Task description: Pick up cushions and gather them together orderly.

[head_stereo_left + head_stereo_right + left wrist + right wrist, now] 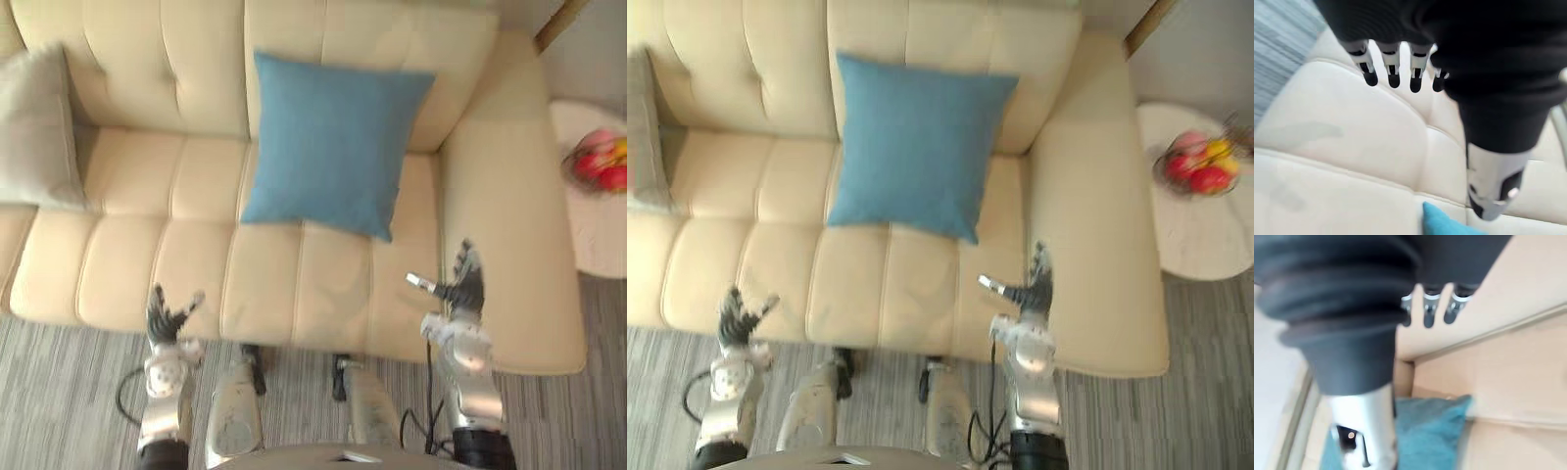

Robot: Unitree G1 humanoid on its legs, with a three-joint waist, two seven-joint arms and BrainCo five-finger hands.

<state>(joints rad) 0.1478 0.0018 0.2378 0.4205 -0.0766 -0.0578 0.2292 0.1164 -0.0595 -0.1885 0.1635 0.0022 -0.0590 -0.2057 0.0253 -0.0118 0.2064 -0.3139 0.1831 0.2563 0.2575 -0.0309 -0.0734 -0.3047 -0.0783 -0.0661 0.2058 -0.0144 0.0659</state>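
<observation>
A blue cushion (331,142) leans upright against the backrest of a cream sofa (186,274), right of centre. A grey cushion (37,132) leans at the sofa's far left end. My left hand (167,318) hovers open over the seat's front edge at the left, holding nothing. My right hand (458,289) is open near the front of the seat beside the right armrest (505,225), thumb spread out. Both hands are well short of the blue cushion. The left wrist view catches a corner of the blue cushion (1447,224); the right wrist view has the blue cushion (1427,431) past the thumb.
A round white side table (1195,211) stands right of the sofa with a bowl of fruit (1200,162) on it. Striped grey carpet (59,392) lies in front of the sofa. A wooden edge (558,22) shows behind the right armrest.
</observation>
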